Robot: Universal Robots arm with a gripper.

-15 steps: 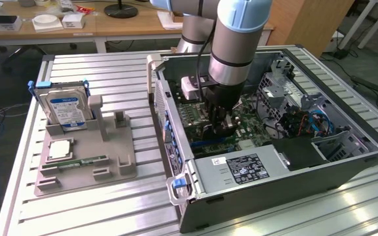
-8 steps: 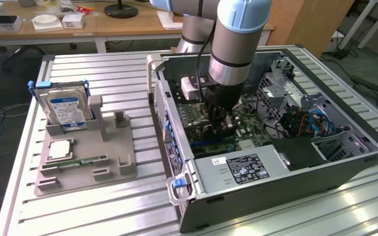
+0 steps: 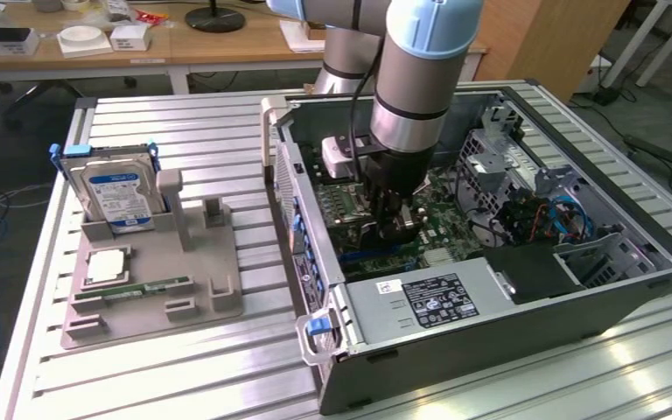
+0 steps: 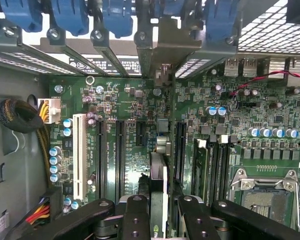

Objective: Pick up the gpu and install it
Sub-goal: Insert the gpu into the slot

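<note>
Tool (image 4: 162,212) is pinching the gpu (image 4: 158,175): one black finger (image 4: 135,215) sits on each side of the card, pressed to its faces. The gpu stands on edge, so from the wrist cam I get only its thin edge. Its long axis runs parallel w/ the black expansion slots (image 4: 119,150) and points at the row of blue latches (image 4: 70,15) on the case's slot wall. It's over the motherboard (image 4: 120,100), in the lane between two black slots. Can't tell whether it's seated.

Outward from there, a white slot (image 4: 80,150) lies further off on one side and the CPU socket (image 4: 262,195) on the other. The arm (image 3: 418,70) drops near-vertical into the open PC case (image 3: 616,289), w/ the grey power supply (image 3: 430,297) at the case's near end.

The case lies on its side over the half of the tabletop (image 3: 172,114) toward the exterior view's right. The surface is ribbed aluminium. Near the tabletop edge at the exterior view's left sits a grey holder (image 3: 213,297) w/ a hard drive (image 3: 118,188) upright in it, plus a square chip (image 3: 102,265) and a green memory stick (image 3: 137,287) standing on its long edge.

Beyond the far edge are wooden desks (image 3: 196,48) w/ white boxes (image 3: 85,39) and a black round base (image 3: 216,17). The floor (image 3: 10,140) is grey, w/ loose cables.
</note>
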